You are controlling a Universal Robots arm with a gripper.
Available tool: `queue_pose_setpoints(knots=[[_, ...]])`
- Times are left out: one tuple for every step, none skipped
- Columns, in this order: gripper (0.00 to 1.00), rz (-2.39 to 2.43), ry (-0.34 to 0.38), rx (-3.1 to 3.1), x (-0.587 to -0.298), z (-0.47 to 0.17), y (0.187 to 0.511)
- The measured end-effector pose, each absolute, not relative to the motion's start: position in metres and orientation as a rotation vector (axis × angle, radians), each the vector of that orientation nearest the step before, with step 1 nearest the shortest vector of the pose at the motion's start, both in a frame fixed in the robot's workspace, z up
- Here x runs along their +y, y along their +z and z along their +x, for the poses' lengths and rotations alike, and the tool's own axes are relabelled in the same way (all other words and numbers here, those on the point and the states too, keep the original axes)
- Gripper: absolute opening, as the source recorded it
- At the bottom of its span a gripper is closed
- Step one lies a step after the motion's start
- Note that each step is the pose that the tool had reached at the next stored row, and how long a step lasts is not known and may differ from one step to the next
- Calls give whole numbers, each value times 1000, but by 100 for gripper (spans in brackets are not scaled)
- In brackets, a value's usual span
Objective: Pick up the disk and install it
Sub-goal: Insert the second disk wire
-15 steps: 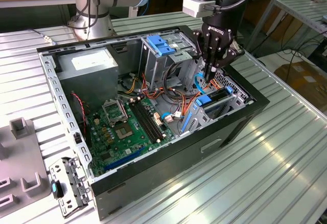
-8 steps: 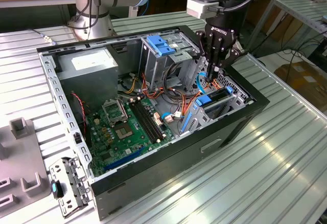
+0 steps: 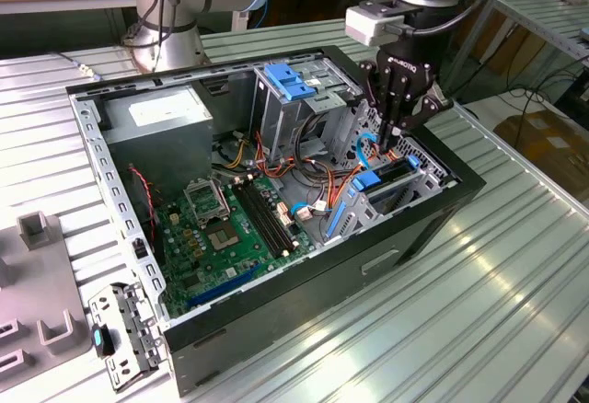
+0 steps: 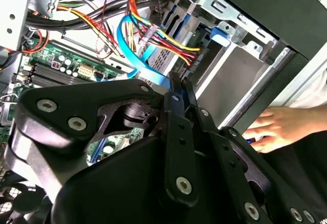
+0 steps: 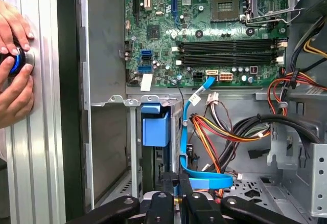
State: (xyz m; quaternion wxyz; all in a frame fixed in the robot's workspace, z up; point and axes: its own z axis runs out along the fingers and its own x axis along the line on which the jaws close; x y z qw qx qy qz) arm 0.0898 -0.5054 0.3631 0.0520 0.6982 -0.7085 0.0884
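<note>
Scene: you are looking at an open computer case [image 3: 304,304] lying on a ribbed metal table [image 3: 479,320], its motherboard [image 3: 221,233] and grey power-supply box [image 3: 166,120] exposed.

Arm: it reaches down over the case corner at the exterior view's right, above the drive cage [image 3: 419,175].

End effector: the gripper [image 3: 394,132] hangs just above the cage. In the second wrist view the gripper [image 4: 182,84] has its two black fingers [image 4: 176,112] pressed together, with nothing visibly pinched between them.

Disk: the disk [image 3: 394,176] is out of the gripper's hold and stands on edge inside the drive cage, just below the fingertips. In the first wrist view its blue plastic end [image 5: 156,128] shows in the slot next to the case wall.

Cabling: a flat blue data cable [image 5: 187,132] loops beside the slot and passes close to the fingertips, with orange, yellow and black power leads [image 5: 230,132] bunched near it.

Your hands: two hands [image 5: 14,63] rest on a blue-ringed button [image 5: 16,62] on the table, outside the case wall.
</note>
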Motion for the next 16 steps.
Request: queue_pose_setpoints(knots=[[16,2126,267,-2157,-507,90,363],[16,2128,265,-2160,-509,90,362],[16,2130,263,-2163,-510,90,362],[16,2133,260,-2166,-512,90,362],[16,2136,258,-2169,-513,90,362],[16,2141,252,-2175,-515,90,361],[16,2146,245,-2181,-518,90,361],[16,2149,242,-2184,-519,90,361],[16,2153,236,-2190,-522,90,360],[16,2157,231,-2194,-524,90,360],[16,2160,225,-2198,-526,90,360],[16,2167,215,-2207,-529,90,359],[16,2174,207,-2214,-533,89,359],[16,2178,201,-2220,-534,89,358],[16,2187,188,-2230,-536,89,358],[16,2198,171,-2242,-538,88,358]])
